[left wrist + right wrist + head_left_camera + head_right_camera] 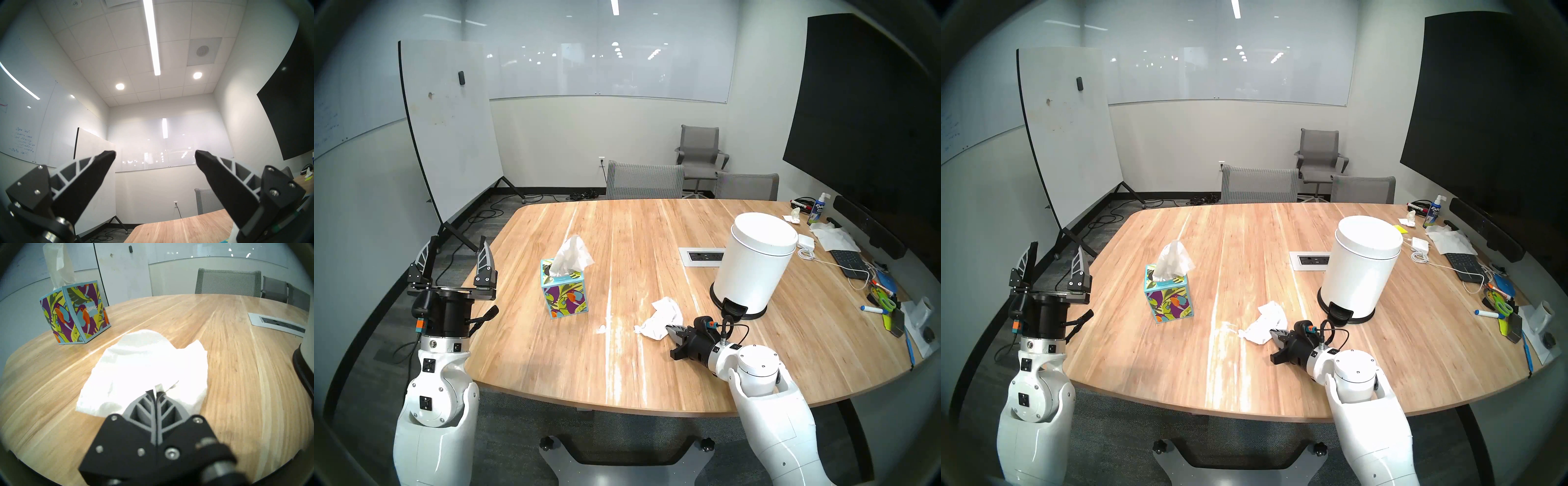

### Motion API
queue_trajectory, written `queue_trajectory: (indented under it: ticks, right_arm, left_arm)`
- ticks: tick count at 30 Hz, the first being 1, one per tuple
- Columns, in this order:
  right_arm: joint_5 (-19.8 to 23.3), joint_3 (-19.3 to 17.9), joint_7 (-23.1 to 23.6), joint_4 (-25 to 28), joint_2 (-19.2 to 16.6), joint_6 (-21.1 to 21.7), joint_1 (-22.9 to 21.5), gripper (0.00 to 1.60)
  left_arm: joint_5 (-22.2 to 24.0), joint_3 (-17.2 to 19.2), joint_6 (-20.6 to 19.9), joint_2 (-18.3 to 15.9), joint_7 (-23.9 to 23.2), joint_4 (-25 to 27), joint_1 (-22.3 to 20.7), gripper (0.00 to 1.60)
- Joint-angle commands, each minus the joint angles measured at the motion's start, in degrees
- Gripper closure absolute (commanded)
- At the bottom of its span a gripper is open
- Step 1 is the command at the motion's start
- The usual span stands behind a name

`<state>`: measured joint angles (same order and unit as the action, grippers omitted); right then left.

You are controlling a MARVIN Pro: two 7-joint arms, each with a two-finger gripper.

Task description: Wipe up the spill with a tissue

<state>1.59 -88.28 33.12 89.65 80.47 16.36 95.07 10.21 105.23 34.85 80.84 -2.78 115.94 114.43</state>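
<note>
My right gripper (668,331) (1271,334) (156,390) lies low over the wooden table (551,366), shut on a crumpled white tissue (663,319) (1266,322) (144,370) that rests on the wood. Just left of the tissue sits a small pale whitish blot of the spill (601,328) (1229,326), among white glare streaks. The right wrist view shows no spill, as the tissue fills its middle. My left gripper (458,244) (1056,249) (155,153) stands open and empty beside the table's left edge, pointing up.
A colourful tissue box (565,292) (1170,298) (76,314) with a tissue sticking out stands left of centre. A white pedal bin (755,264) (1361,264) stands close behind my right gripper. An outlet panel (700,256) lies beside it. Markers, a keyboard and papers crowd the right edge.
</note>
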Motion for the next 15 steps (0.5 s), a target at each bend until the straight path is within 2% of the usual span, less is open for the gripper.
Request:
queue_trajectory:
  ticks: [1, 15]
  right_arm:
    - [-0.13, -0.83, -0.10, -2.44, -0.70, -0.66, -2.63, 1.60]
    - [-0.23, -0.64, 0.54, -6.32, -0.02, -3.14, -4.06, 1.60]
  left_arm:
    - [-0.04, 0.10, 0.43, 0.12, 0.06, 1.01, 0.14, 0.00]
    - [-0.05, 0.10, 0.43, 0.13, 0.06, 1.03, 0.15, 0.00]
